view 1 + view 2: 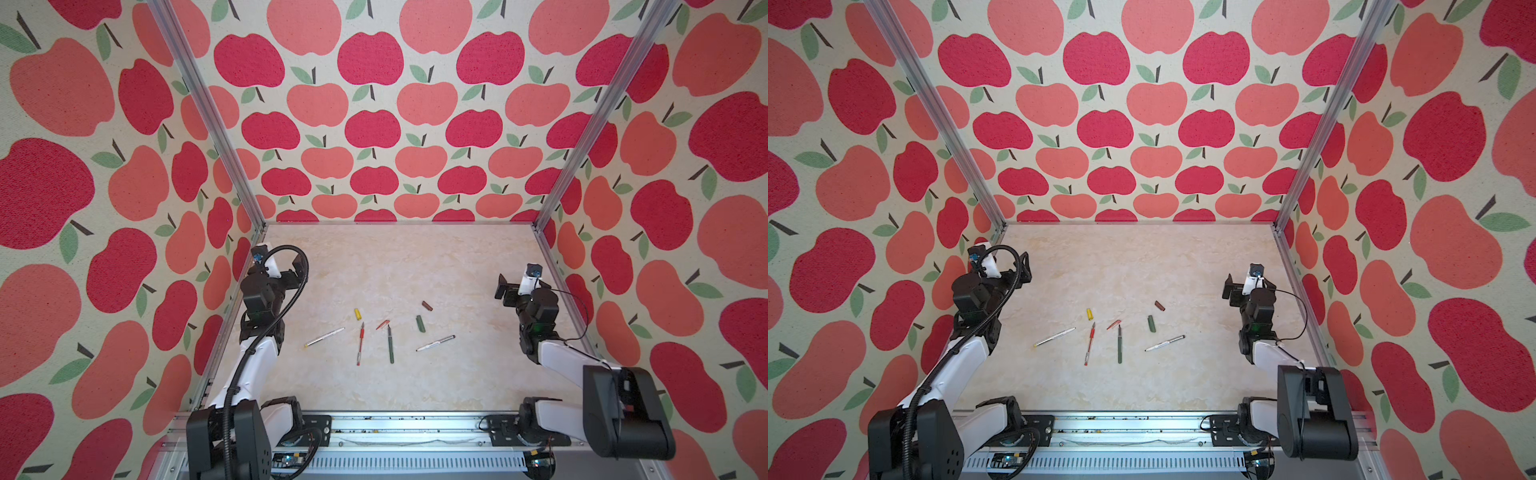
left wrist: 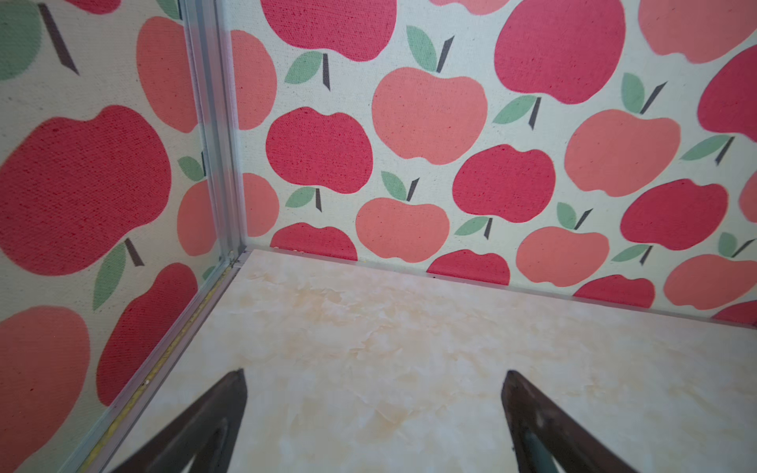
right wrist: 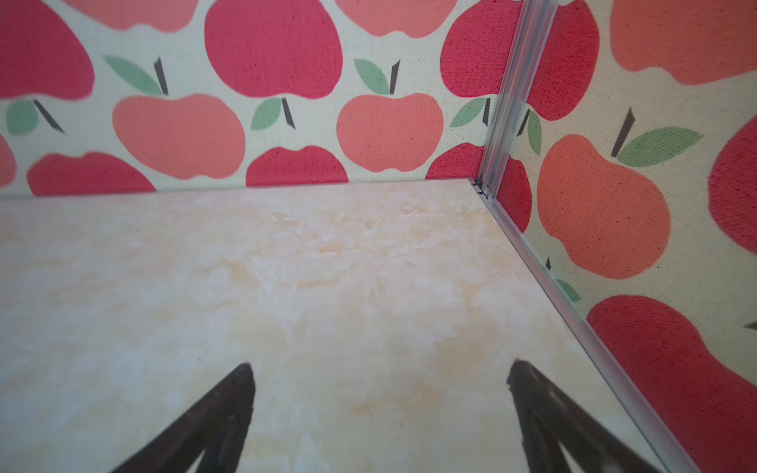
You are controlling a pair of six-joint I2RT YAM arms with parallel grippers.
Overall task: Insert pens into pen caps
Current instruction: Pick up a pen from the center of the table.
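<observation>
Seen from above, a pale marbled table (image 1: 395, 257) sits inside apple-print walls (image 1: 374, 124), with an arm at each side.

At the far left, the left gripper (image 2: 375, 372) hangs above the table with its jaws released and spread wide, grasping nothing. Its wrist view shows only two dark fingertips (image 2: 235, 389), bare table and the far left corner.

Both top views show the pens and caps, which neither wrist view shows. They lie near the middle of the table, towards its near side:
- yellow-tipped pen (image 1: 325, 337), slanted
- yellow cap (image 1: 357, 314), just beyond it
- red pen (image 1: 360, 345), pointing away
- red cap (image 1: 382, 324), between the far ends of the red pen and the green pen (image 1: 390, 345)
- green cap (image 1: 421, 324), to the right of the green pen
- brown cap (image 1: 427, 306), a little farther off
- brown-tipped pen (image 1: 435, 343), slanted, nearer than the green cap

Every cap lies apart from its pen.

At the far right, the right gripper (image 3: 381, 363) is likewise released and wide apart, holding nothing. Its wrist view shows bare table and the far right corner.
</observation>
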